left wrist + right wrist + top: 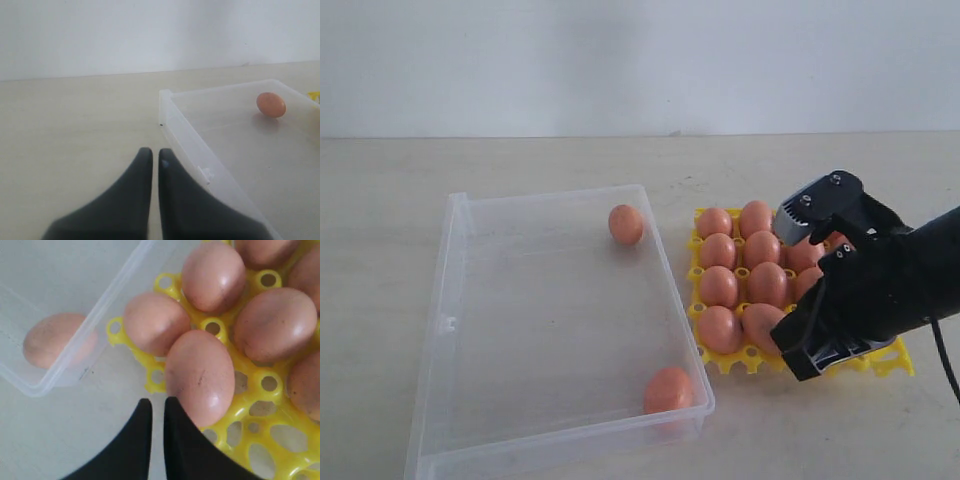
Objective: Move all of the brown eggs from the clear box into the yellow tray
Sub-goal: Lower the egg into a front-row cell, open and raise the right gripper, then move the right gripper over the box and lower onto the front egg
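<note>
Nearly done. Most brown eggs (741, 283) are seated in the yellow tray (728, 362); I count abt twelve showing, maybe more hidden behind my arm. Two left in the clear box (448, 300), both on the tray side: far egg (626, 224) at the back corner, near egg (668, 391) at the front corner. Right tool (156, 404) hangs low over the tray's front edge, angled down, jaws pinched together w/ nothing between them, tips just beside a seated egg. Left tool (151, 152) also closed, empty, parked over bare surface (75, 125) outside the box.
</note>
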Robot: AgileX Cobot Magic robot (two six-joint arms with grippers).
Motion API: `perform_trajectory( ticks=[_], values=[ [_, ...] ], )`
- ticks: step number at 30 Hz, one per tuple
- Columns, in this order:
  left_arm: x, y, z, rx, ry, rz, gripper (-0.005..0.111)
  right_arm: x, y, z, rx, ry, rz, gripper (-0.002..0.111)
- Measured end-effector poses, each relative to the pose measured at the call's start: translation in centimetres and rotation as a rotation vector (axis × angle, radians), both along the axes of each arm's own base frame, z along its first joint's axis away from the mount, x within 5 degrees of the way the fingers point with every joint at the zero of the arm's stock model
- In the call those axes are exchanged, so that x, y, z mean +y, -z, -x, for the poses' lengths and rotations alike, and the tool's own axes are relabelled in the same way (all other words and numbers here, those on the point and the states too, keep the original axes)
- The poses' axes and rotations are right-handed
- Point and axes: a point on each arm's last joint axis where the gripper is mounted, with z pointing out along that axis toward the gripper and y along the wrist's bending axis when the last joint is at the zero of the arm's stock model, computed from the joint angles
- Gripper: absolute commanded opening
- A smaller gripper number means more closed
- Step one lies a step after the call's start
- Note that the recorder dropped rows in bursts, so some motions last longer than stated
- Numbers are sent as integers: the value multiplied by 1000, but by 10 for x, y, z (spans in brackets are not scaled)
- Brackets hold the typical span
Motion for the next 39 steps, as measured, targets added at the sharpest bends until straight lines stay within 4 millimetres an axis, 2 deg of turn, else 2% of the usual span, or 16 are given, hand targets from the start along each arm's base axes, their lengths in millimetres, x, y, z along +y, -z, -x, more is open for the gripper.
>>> perform_trajectory(
  ticks=[8, 20, 28, 31, 34, 35, 36, 37, 38, 39],
  values=[
    [0, 0, 0, 0, 0, 0, 4, -3, 3, -2, 1, 12, 34, 2],
    [0, 0, 0, 0, 0, 0, 4, -7, 32, -14, 39, 62, 92, 2],
    [0, 0, 0, 0, 0, 0, 4, -7, 31, -17, 48, 113, 74, 2],
    [0, 0, 0, 0, 0, 0, 4, -6, 21, -14, 36, 127, 48, 0],
    [0, 0, 0, 0, 0, 0, 4, -2, -4, -11, -11, 111, -8, 0],
    [0, 0, 0, 0, 0, 0, 4, -1, -17, -12, -49, 105, -26, 0],
    [0, 0, 0, 0, 0, 0, 4, 2, -46, -18, -154, 89, -49, 0],
    [0, 0, 0, 0, 0, 0, 4, 5, -61, -22, -214, 80, -58, 0],
    [0, 0, 0, 0, 0, 0, 4, 13, -85, -31, -300, 52, -74, 0],
    [0, 0, 0, 0, 0, 0, 4, 19, -97, -35, -332, 25, -76, 0]
  ],
)
